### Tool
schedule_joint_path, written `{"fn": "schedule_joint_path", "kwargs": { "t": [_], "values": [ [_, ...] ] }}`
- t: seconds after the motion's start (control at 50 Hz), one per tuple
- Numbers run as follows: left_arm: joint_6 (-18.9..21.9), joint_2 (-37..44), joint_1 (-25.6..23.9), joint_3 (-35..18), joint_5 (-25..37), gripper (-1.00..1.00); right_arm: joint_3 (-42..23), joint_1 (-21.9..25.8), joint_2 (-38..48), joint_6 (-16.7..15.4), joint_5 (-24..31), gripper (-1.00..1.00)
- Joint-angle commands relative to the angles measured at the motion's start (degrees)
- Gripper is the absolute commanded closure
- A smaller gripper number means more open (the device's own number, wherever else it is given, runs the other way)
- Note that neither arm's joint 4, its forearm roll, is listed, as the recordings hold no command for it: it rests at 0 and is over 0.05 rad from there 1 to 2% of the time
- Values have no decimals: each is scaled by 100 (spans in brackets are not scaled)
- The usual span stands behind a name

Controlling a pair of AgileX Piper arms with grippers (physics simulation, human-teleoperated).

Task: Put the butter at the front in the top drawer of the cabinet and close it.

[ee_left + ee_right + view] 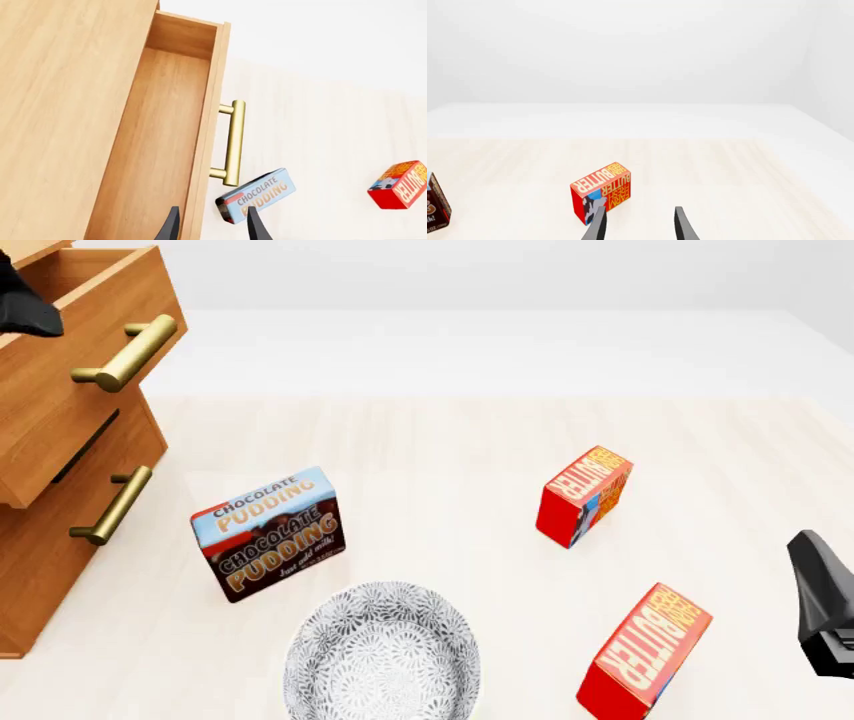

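**Top drawer pulled out, two butter cartons on the counter**

At the left edge of the pale wood-grain counter [441, 440] stands the warm brown wooden cabinet [40, 570] with two stacked drawers, each with one brass bar handle. Its top drawer [94, 310], a deep brown wooden box, is pulled out and nothing shows inside it in the left wrist view.

Two small red butter cartons rest on the counter. One, the butter [585, 496], shows an orange "BUTTER" face on top and a blue-and-orange patch on its side; it lies right of centre, long axis running from near-left to far-right. The second red butter carton [645, 652], with a plain red side, lies nearer the camera and further right, angled much the same. The two are apart.

One brown-and-blue chocolate pudding box [268, 533] stands on edge, near the cabinet. One grey patterned bowl [382, 658] sits just in front of it.

Left end effector [212, 225] hovers above the open drawer's front, fingers pointing down, moderately spread and empty. Right end effector [639, 225] hangs low over the counter at the right, aimed toward the butter, fingers likewise apart and holding nothing.
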State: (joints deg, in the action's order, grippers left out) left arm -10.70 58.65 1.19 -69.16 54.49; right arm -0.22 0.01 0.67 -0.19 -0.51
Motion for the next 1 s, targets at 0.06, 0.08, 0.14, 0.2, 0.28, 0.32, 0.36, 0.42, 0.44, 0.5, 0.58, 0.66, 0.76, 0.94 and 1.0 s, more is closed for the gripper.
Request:
{"fn": "schedule_joint_path", "kwargs": {
  "t": [0.06, 0.08, 0.14, 0.2, 0.28, 0.32, 0.36, 0.42, 0.44, 0.5, 0.58, 0.66, 0.76, 0.94, 1.0],
  "values": [
    [-65, 82, -92, 185, -167, -100, 0, 0, -10, 4, 13, -100],
    [-78, 81, -107, 178, -172, -100, 0, 0, -11, 4, 13, -100],
    [-89, 76, -137, 166, -159, -100, 0, 0, -10, 5, 12, -100],
    [-105, 42, -154, 157, -150, -100, 0, 0, -11, 4, 13, -100],
    [-105, 16, -194, 142, -138, -100, 0, -1, -10, 3, 13, -100],
    [-93, 16, -207, 100, -97, -100, 0, 0, -9, 3, 12, -100],
    [-106, 3, -227, 116, -115, -100, 0, -1, -11, 4, 13, -100],
    [-118, 6, -236, 138, -144, -100, 0, -1, -11, 3, 13, -100],
    [-129, 9, -251, 157, -147, -100, 0, 0, -11, 5, 13, -100],
    [-179, -1, -295, 165, -168, -100, 0, -1, -11, 3, 13, -100],
    [-223, 26, -370, 217, -222, -100, 0, 1, -10, 3, 13, -100],
    [-239, 110, -515, 252, -286, -100, 0, 0, -10, 3, 13, -100],
    [-262, 130, -540, 253, -301, -100, 0, 0, -10, 4, 13, -100],
    [-295, 172, -632, 293, -339, -100, 0, 1, -10, 3, 13, -100],
    [-290, 193, -647, 273, -336, -100, 0, 0, -11, 5, 13, -100]
  ]
}}
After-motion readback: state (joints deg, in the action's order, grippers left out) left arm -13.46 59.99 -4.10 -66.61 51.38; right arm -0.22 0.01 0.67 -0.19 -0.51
